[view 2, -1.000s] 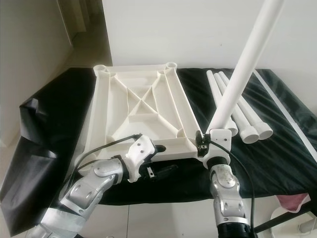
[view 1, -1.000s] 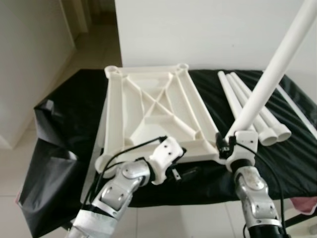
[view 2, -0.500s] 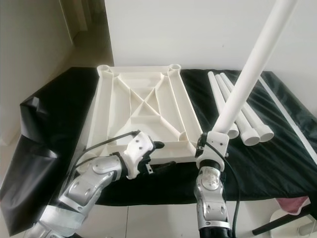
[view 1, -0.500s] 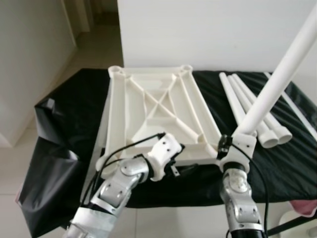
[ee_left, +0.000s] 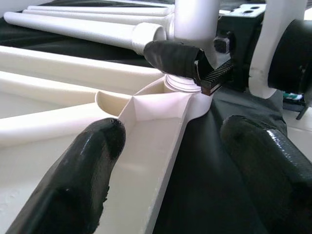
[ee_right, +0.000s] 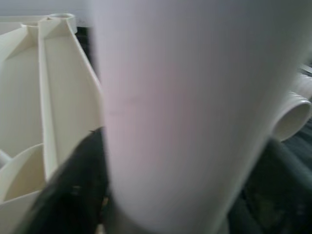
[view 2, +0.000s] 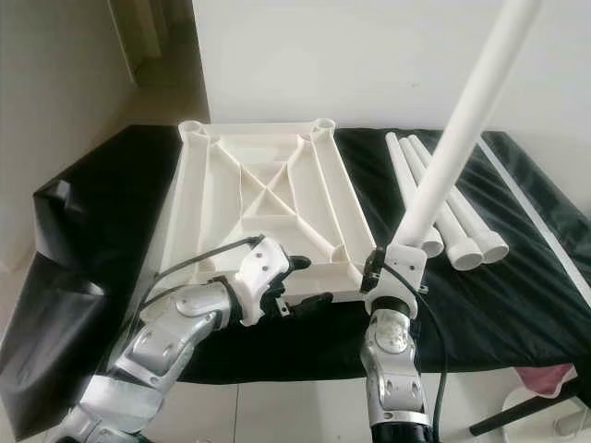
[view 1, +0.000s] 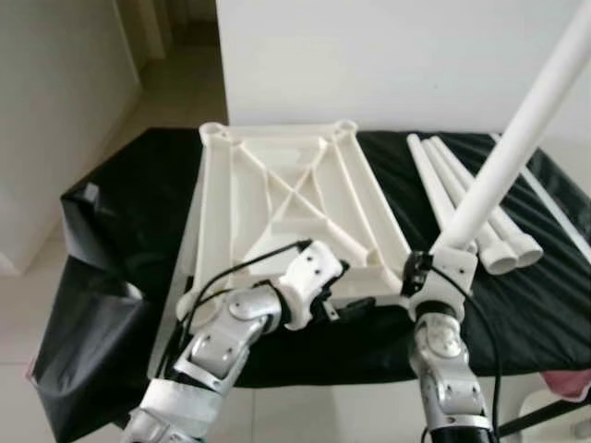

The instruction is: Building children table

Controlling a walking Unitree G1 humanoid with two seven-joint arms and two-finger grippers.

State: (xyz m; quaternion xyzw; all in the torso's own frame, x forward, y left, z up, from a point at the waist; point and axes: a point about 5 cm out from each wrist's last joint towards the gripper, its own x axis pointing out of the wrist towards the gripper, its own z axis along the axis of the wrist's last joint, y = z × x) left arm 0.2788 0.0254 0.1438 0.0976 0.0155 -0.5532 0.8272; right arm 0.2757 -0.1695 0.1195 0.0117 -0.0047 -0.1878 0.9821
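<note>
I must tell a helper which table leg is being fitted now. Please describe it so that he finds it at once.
Find the black-covered table with the white upturned tabletop on it. At the tabletop's near right corner, the right gripper holds one white leg. Unlike the three legs lying flat beside it, this one rises steeply, leaning right.

Black-draped table (view 1: pixel 138 194) (tabletop (view 1: pixel 277 203), legs (view 1: pixel 462 198))

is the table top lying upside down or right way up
Upside down: the table top shows its ribbed underside and open corner sockets, lying on the black cloth.
</note>
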